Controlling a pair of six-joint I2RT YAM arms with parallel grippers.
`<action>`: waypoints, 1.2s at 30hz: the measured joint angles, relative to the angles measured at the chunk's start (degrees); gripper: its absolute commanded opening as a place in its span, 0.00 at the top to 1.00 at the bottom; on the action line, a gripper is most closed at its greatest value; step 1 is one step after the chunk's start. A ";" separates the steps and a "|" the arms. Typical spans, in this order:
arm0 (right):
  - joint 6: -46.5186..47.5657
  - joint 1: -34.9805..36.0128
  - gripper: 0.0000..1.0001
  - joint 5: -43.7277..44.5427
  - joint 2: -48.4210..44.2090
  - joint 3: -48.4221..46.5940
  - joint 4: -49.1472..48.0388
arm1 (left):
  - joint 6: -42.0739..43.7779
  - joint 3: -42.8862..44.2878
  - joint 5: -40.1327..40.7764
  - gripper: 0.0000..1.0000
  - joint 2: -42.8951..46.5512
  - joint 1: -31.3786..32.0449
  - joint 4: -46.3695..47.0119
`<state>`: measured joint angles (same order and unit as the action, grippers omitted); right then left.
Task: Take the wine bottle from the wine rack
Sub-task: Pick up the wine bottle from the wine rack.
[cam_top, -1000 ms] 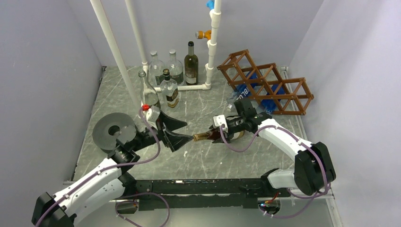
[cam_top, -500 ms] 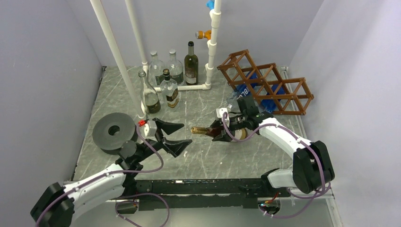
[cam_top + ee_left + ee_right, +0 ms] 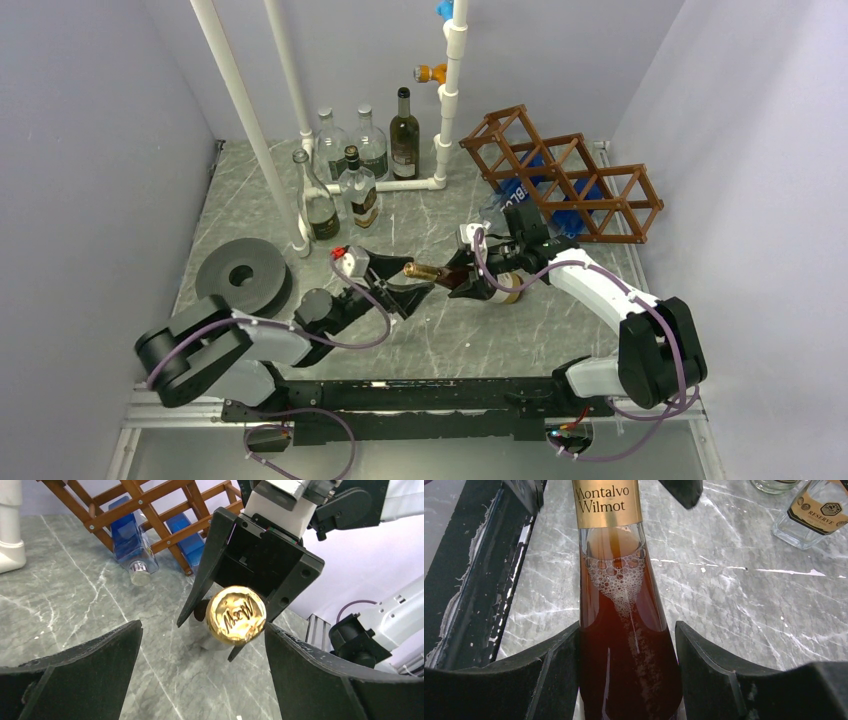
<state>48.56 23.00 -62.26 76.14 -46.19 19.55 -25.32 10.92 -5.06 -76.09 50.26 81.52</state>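
The wine bottle (image 3: 445, 277) lies level above the table, off the brown wine rack (image 3: 565, 175). Its gold cap (image 3: 415, 270) points left. My right gripper (image 3: 472, 280) is shut on the bottle's shoulder. In the right wrist view the amber bottle (image 3: 624, 645) fills the gap in the right gripper (image 3: 626, 675). My left gripper (image 3: 405, 282) is open at the cap end. From the left wrist the gold cap (image 3: 236, 615) faces the left gripper (image 3: 202, 630), untouched, level with the tips. The rack (image 3: 150, 510) stands behind.
Blue bottles (image 3: 530, 190) lie in the rack's cells. Several glass bottles (image 3: 404, 130) stand at the back by a white pipe frame (image 3: 450, 90). A dark grey disc (image 3: 240, 278) lies at the left. A labelled clear bottle (image 3: 819, 510) stands beyond the right gripper.
My left arm has reached to the right, bringing its open jaws up to the bottle's cap. The right gripper drew the bottle slightly back and up, then held still.
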 measured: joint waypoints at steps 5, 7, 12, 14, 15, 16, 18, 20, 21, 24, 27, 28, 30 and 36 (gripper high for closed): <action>-0.81 -0.33 1.00 -0.20 0.00 0.02 -0.37 | -0.74 4.00 2.14 0.07 -5.66 2.23 2.23; -1.05 -0.50 1.00 -0.46 0.00 0.09 -0.57 | -0.85 5.14 2.89 0.11 -6.60 2.86 2.38; -1.73 -0.81 1.00 -1.16 0.07 0.24 -1.14 | -1.42 6.51 4.66 0.35 -8.11 3.26 3.48; -2.14 -0.85 1.00 -1.31 0.07 0.33 -1.42 | -1.86 7.06 5.25 0.43 -8.76 3.28 3.61; -2.45 -0.85 1.00 -1.33 0.07 0.35 -1.60 | -2.38 7.50 5.46 0.49 -9.33 3.30 3.63; -2.78 -0.87 1.00 -1.33 0.07 0.37 -1.75 | -2.58 7.76 5.44 0.56 -9.68 3.30 3.63; -3.39 -0.94 1.00 -1.31 0.17 0.44 -2.23 | -3.28 8.44 5.22 0.82 -10.10 3.37 3.76; -4.26 -1.11 1.00 -1.42 0.33 0.50 -2.71 | -3.26 8.90 5.38 1.00 -10.10 3.58 3.74; -4.61 -1.16 0.98 -1.51 0.33 0.55 -2.91 | -3.28 9.01 5.33 1.00 -10.10 3.58 3.72; -5.44 -1.16 0.77 -1.53 0.33 0.66 -3.34 | -3.08 9.03 5.35 1.00 -10.05 3.58 3.56; -6.49 -1.16 0.29 -1.99 0.33 0.68 -3.89 | -2.38 9.05 5.33 1.00 -8.90 3.58 2.56; -6.93 -1.16 0.16 -2.23 0.33 0.68 -4.17 | -1.97 9.09 5.29 1.00 -7.80 3.58 1.18; -8.79 -1.09 0.01 -3.61 0.17 0.61 -4.63 | -0.63 9.46 4.96 1.00 -4.90 3.63 -2.84; -13.25 -1.60 0.00 -7.02 -2.08 -1.44 -4.94 | 4.00 11.74 5.05 1.00 3.37 3.61 -16.28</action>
<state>35.31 21.41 -69.28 74.06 -47.64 14.61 -21.32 22.65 -0.01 -72.73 53.87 65.23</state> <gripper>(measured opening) 0.993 0.371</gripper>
